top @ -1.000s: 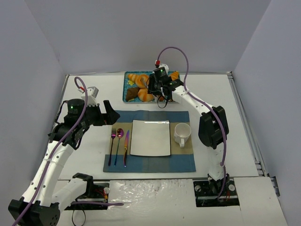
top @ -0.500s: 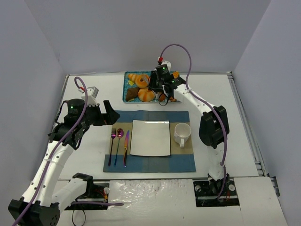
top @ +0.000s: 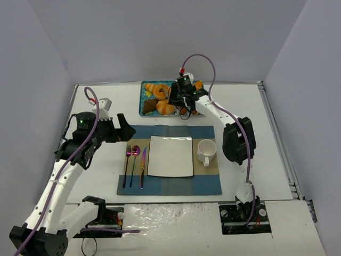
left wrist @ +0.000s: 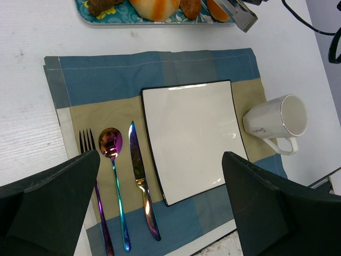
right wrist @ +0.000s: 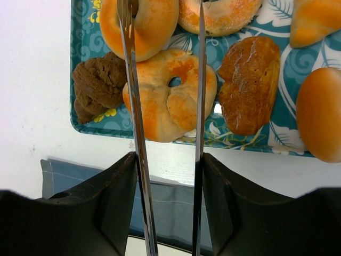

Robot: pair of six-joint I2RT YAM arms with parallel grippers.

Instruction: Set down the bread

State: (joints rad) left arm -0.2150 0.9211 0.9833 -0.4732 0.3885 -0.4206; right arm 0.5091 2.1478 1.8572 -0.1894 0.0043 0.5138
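R gripper over tray, blades spread part-way, nothing pinched. Ring bread lies flat in tray under blades, hole up, approx round, slightly wider across blades, just beside brown lump. L gripper wide apart left of plate.

Golden-orange bread, teal leaf-patterned tray, blue-and-tan placemat, white black-rimmed plate, iridescent purple spoon.
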